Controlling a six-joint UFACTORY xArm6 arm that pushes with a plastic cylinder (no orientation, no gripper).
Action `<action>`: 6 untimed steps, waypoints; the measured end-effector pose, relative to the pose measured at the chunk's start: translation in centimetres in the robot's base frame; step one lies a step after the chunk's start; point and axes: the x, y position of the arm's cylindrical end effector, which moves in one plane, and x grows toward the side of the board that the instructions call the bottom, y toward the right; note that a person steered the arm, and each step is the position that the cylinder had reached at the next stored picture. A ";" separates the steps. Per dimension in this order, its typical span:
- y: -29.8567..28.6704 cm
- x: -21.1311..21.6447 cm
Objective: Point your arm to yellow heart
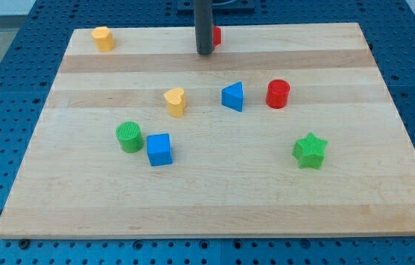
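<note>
Now my tip (204, 53) rests free on the board, touching no block clearly. The yellow heart (175, 101) lies below it, slightly toward the view's left, well apart. A red block (216, 34) sits just behind the rod, partly hidden.

Bright, even overhead light, sharp focus, only faint soft shadows beneath the blocks.

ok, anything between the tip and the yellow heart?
No. In the camera view, bare board separates my tip from the yellow heart; the red block sits behind the rod.
</note>
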 end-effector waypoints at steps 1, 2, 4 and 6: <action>-0.7 3.3; -4.9 4.9; -13.0 10.6; -10.5 15.7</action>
